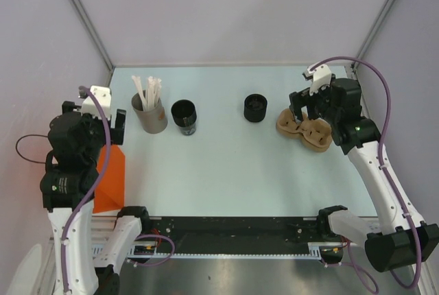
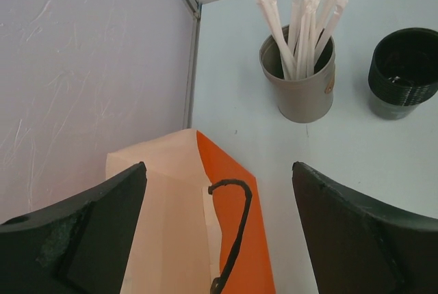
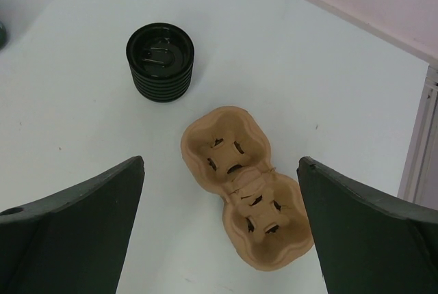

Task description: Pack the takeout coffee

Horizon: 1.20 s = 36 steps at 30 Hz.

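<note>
Bright, even overhead light; soft shadows, all views sharp.

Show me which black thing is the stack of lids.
The small black ribbed thing near the brown cardboard cup carrier is the stack of lids; the black cup, next to the grey cup of white straws, is open-topped.

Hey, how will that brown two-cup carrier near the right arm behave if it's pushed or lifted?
The carrier looks like thin moulded pulp, so probably light and apt to slide on the smooth table. Its narrow waist may flex. Low and flat, it seems unlikely to tip.
</note>
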Motion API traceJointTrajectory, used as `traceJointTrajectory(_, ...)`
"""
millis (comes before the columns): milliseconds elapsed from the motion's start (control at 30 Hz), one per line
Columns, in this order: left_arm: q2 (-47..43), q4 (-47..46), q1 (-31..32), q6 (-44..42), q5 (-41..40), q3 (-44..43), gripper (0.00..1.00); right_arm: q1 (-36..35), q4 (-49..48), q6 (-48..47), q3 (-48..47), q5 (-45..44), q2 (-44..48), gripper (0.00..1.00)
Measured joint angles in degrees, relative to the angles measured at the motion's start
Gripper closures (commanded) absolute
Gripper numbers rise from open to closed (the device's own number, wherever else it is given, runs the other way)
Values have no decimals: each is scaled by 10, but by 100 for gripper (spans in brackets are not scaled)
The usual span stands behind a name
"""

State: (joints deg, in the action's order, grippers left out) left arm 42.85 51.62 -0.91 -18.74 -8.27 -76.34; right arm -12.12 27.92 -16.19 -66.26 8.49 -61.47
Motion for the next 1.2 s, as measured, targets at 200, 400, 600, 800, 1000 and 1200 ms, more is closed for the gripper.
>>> traceJointTrajectory(200,-19,23,0,-13,-10,17,28,-9,-7,-5,8,-8,0,0)
traceJointTrajectory(400,-19,27,0,-23,-12,43,59,-12,-8,-6,8,-16,-2,0)
traceJointTrajectory(600,-10,20,0,-34,-9,54,100,-13,-9,-6,8,-18,-2,0)
traceJointTrajectory(800,7,15,0,-38,35,46,100,-13,-9,-7,8,-22,-2,0)
traceJointTrajectory(1000,19,17,0,-45,108,22,100,-13,-12,-7,12,-23,-2,0)
traceJointTrajectory(1200,32,21,9,-54,179,3,100,-11,-13,-6,14,-25,-2,0)
